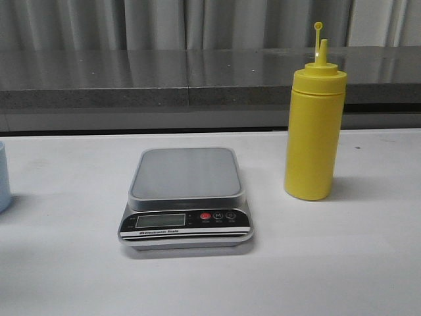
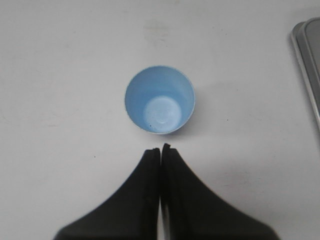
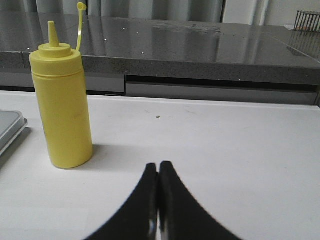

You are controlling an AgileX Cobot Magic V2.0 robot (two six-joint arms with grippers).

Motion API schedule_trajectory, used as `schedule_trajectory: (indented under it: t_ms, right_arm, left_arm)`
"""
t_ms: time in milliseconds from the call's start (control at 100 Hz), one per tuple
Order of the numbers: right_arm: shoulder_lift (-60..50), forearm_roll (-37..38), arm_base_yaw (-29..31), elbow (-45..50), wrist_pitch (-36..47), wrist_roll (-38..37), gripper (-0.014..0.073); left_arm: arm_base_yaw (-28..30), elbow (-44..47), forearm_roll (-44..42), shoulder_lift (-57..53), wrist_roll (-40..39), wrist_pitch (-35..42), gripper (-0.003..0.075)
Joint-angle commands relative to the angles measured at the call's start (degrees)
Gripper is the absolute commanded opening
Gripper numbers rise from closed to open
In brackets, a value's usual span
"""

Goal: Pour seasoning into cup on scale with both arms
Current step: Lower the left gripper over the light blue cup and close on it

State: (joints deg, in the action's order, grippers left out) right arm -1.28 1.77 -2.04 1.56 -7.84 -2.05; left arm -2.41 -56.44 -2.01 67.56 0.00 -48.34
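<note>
The yellow seasoning bottle stands upright on the white table, right of the scale, its cap hanging open on its tether. It also shows in the right wrist view. The scale's grey platform is bare. The pale blue cup is cut off by the front view's left edge; in the left wrist view the cup stands upright and empty just beyond my left gripper, which is shut and empty above the table. My right gripper is shut and empty, clear of the bottle. Neither arm shows in the front view.
A grey stone counter runs along the table's far edge, with curtains behind it. The scale's edge shows in the left wrist view and in the right wrist view.
</note>
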Motion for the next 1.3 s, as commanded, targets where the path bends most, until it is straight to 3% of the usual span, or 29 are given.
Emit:
schedule_trajectory:
  t_ms: [0, 200, 320, 490, 560, 880, 1100, 1290]
  right_arm:
    - [-0.6, 0.5, 0.2, -1.2, 4.8, 0.3, -0.0066]
    - [-0.6, 0.5, 0.2, -1.2, 4.8, 0.3, -0.0066]
    - [-0.6, 0.5, 0.2, -1.2, 4.8, 0.3, -0.0066]
    - [-0.6, 0.5, 0.2, -1.2, 4.8, 0.3, -0.0066]
    - [-0.6, 0.5, 0.2, -1.2, 4.8, 0.3, -0.0066]
    - [-0.6, 0.5, 0.2, -1.2, 4.8, 0.3, -0.0066]
    - [-0.6, 0.5, 0.2, -1.2, 4.8, 0.3, -0.0066]
    - [-0.6, 0.5, 0.2, -1.2, 4.8, 0.3, -0.0066]
  left_arm:
    - [-0.1, -1.9, -0.9, 2.0, -3.3, 2.8, -0.0019]
    - [1.1, -1.9, -1.6, 8.0, -5.8, 2.9, 0.0017]
    - [1.1, -1.9, -1.4, 9.4, -6.3, 3.0, 0.0136]
    - [1.1, -1.9, -1.4, 9.8, -8.6, 4.7, 0.0369]
    - [1.1, -1.9, -1.4, 9.8, -8.8, 6.0, 0.0417]
    - [1.1, -1.9, -5.0, 10.8, -14.8, 11.5, 0.0424]
    - [1.1, -1.9, -5.8, 15.5, -14.9, 12.4, 0.0424]
    - [3.9, -1.9, -5.9, 19.8, -17.4, 14.4, 0.0424]
